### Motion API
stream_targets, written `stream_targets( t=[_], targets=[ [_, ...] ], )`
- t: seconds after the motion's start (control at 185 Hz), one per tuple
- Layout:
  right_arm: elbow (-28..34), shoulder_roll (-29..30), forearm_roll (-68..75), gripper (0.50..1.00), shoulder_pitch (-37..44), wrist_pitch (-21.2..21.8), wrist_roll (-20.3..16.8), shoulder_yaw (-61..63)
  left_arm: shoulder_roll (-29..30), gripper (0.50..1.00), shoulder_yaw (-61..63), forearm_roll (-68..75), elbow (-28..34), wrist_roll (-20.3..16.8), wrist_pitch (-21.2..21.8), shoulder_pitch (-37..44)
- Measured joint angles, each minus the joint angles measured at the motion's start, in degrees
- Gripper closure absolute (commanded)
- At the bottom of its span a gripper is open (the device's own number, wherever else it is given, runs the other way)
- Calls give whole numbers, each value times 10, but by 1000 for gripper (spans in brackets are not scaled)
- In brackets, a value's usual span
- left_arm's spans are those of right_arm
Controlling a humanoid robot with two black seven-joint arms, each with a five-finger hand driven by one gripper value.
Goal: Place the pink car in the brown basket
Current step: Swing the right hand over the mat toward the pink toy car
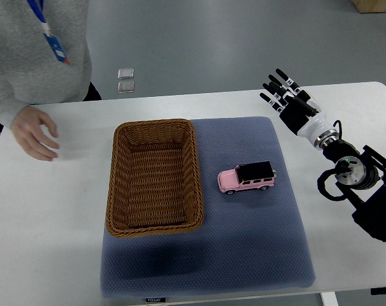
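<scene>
A pink toy car (246,178) with a black roof stands on its wheels on the blue-grey mat (257,242), just right of the brown wicker basket (119,185). The basket holds nothing. My right hand (284,93) hovers over the white table at the mat's far right corner, well beyond the car. Its fingers are spread and hold nothing. The left arm does not show.
A person in a grey sweater stands at the far left, with one hand (34,132) resting on the white table (53,210). Two small clear packets (125,80) lie on the floor beyond the table. My right arm's joints (352,172) occupy the right edge.
</scene>
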Motion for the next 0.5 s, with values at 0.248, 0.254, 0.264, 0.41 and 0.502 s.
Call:
stream_targets(
  t=[0.248,0.254,0.264,0.41,0.502],
  targets=[
    [0,-4,0,587,3,0,0,-1,0,500,-1,0,-2,0,0,0],
    [0,-4,0,587,3,0,0,-1,0,500,-1,0,-2,0,0,0],
    [0,-4,0,587,4,1,0,-1,0,500,-1,0,-2,0,0,0],
    [4,-18,-39,587,18,4,-3,-28,0,500,0,-1,-2,0,0,0],
    [9,-40,-128,587,46,4,-7,-67,0,500,0,-1,-3,0,0,-1]
  ],
)
